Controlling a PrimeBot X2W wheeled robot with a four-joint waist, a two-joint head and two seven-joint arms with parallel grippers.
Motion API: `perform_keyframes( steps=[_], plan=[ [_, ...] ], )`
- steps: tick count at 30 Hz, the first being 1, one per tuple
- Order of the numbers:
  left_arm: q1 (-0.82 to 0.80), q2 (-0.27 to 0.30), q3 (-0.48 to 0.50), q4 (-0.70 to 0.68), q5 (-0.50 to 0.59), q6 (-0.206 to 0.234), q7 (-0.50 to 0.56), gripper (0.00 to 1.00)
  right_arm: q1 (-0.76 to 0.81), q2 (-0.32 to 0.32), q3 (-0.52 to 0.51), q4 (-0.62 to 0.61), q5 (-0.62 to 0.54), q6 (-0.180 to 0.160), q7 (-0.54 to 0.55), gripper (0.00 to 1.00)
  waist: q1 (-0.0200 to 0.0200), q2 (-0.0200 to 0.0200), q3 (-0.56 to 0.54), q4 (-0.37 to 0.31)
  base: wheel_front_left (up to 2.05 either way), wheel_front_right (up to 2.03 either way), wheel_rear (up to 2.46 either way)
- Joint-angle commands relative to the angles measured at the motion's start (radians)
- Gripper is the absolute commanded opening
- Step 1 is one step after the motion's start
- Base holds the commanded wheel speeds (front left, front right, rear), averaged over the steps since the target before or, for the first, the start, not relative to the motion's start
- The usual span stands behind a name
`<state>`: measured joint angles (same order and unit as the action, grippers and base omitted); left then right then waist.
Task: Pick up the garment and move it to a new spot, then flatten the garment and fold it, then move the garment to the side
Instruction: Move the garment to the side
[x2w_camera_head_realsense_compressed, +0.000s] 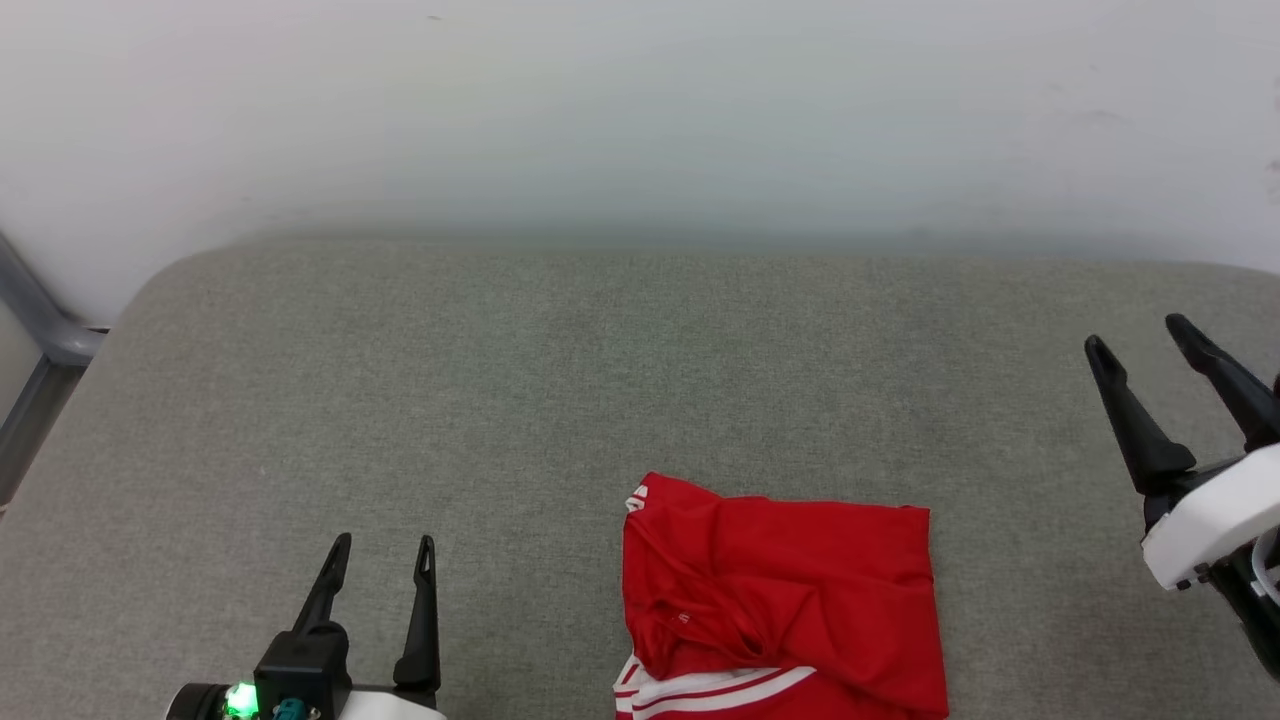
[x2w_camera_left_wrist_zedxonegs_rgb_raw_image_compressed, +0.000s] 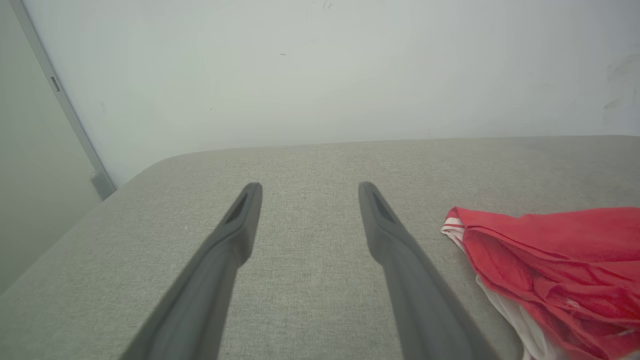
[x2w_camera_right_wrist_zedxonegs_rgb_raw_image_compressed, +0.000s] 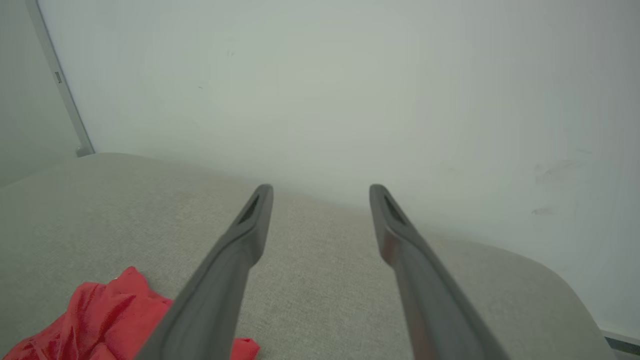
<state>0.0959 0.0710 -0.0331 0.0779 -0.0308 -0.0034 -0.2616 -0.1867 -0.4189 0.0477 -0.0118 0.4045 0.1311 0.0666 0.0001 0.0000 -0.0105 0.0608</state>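
A pale, matte wall (x2w_camera_head_realsense_compressed: 640, 110) with a few faint scuffs stood behind the work area. Below it lay a broad grey pad (x2w_camera_head_realsense_compressed: 500, 380) covered in a finely woven, slightly heathered fabric, with soft rounded corners at its far edge.

The garment (x2w_camera_head_realsense_compressed: 780, 590) rested on the near part of the pad, a little right of centre in the head view. It was bundled into a rough rectangle of smooth, slightly shiny red cloth. Creases ran across it, and a loose fold lay over the near half. White bands with thin red stripes showed along its near edge, and a small scrap of the same trim showed at its far left corner. No lettering showed.

The right end effector (x2w_camera_head_realsense_compressed: 1135, 330) hovered at the right edge of the head view, well apart from the garment. Its two long, tapering dark fingers were spread wide with nothing between them, and they rose from a glossy white housing.

The left end effector (x2w_camera_head_realsense_compressed: 385, 542) sat at the lower left, near the garment's left side but not touching it. Its fingers were likewise parted and empty, above bare fabric.

A grey metal rail (x2w_camera_head_realsense_compressed: 40, 320) angled down beside the pad's left corner. A small green light (x2w_camera_head_realsense_compressed: 240, 698) glowed on the left wrist.
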Motion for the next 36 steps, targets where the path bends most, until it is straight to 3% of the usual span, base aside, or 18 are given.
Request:
perform_keyframes(
  steps=[1,8,15,27,33,34,35,36],
  plan=[
    [-0.016,-0.001,-0.002,-0.001,-0.004,-0.001,-0.005,1.00,-0.028,-0.039,0.037,-0.001,0.063,-0.001,0.077,1.00,-0.0001,0.0000,0.011,0.006,0.00,0.00,0.00],
    [-0.042,-0.003,-0.007,-0.006,-0.005,-0.003,-0.005,1.00,-0.076,-0.162,0.171,0.024,0.327,-0.001,0.476,1.00,-0.0001,0.0000,0.058,0.022,0.00,0.00,0.00],
    [-0.087,-0.007,-0.016,-0.011,-0.008,-0.004,-0.005,1.00,-0.056,-0.135,0.256,0.110,0.447,-0.001,0.656,1.00,-0.0001,0.0000,0.129,0.048,0.00,0.00,0.00],
    [-0.146,-0.012,-0.027,-0.004,-0.016,-0.011,-0.005,1.00,-0.086,-0.035,0.368,0.288,0.460,-0.001,0.599,1.00,-0.0001,0.0000,0.215,0.091,0.00,0.00,0.00],
    [-0.168,-0.015,-0.029,0.003,-0.021,-0.010,-0.005,1.00,-0.068,-0.015,0.460,0.346,0.463,-0.001,0.535,1.00,-0.0001,0.0000,0.232,0.107,0.00,0.00,0.00],
    [-0.169,-0.015,-0.028,0.003,-0.022,-0.010,-0.005,1.00,-0.073,-0.021,0.470,0.346,0.458,-0.001,0.513,0.86,-0.0001,0.0000,0.233,0.108,0.00,0.00,0.00],
    [-0.168,-0.016,-0.027,0.004,-0.023,-0.009,-0.005,1.00,-0.082,-0.026,0.476,0.346,0.451,-0.001,0.487,0.24,-0.0001,0.0000,0.232,0.108,0.00,0.00,0.00],
    [-0.165,-0.016,-0.024,0.006,-0.023,-0.008,-0.005,1.00,-0.092,-0.030,0.479,0.345,0.449,-0.001,0.462,0.00,-0.0001,0.0000,0.230,0.107,0.00,0.00,0.00]
  ],
)
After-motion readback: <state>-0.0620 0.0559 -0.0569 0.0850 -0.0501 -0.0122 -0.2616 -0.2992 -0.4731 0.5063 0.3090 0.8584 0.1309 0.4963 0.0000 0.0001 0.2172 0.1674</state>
